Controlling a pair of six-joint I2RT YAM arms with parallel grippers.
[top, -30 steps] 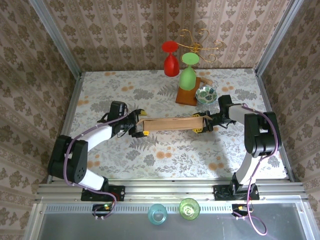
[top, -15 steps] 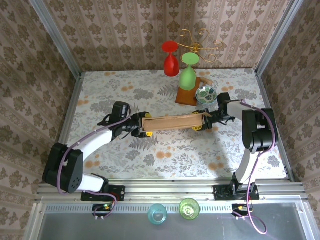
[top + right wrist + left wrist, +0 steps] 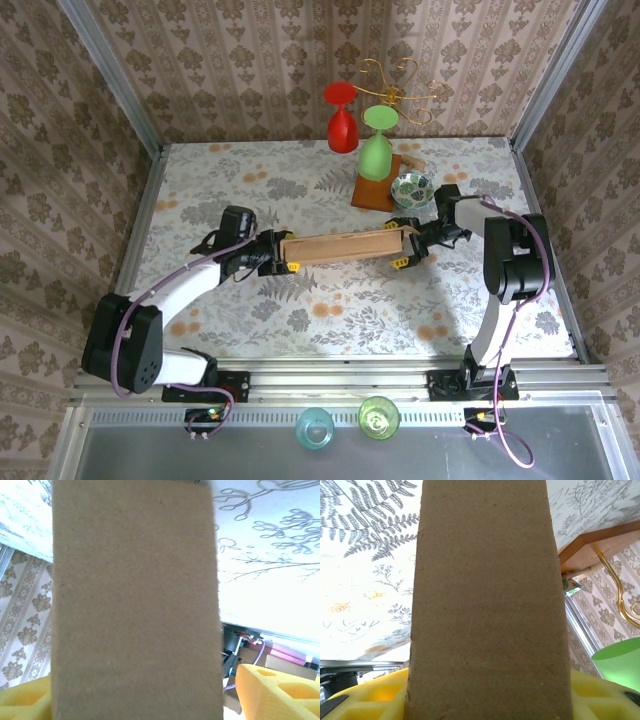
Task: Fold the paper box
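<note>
Your paper box (image 3: 340,246) stands on edge mid-table. The left gripper (image 3: 288,250) pinches its 9 o'clock end. The right gripper (image 3: 398,246) straddles its 3 o'clock end, but is opening, not gripping.

Arms stretched inward, low; left claw (image 3: 286,252), pinching paper box (image 3: 340,245) end, right claw opening at the other

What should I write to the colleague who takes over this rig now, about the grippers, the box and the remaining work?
Left gripper: shut on the paper box at its left end.
Right gripper: at its right end; opening, not gripping.
Box: spans between both grippers, in front of the wooden stand base.
Done: it looks folded narrow. Left: closing it fully.
</note>
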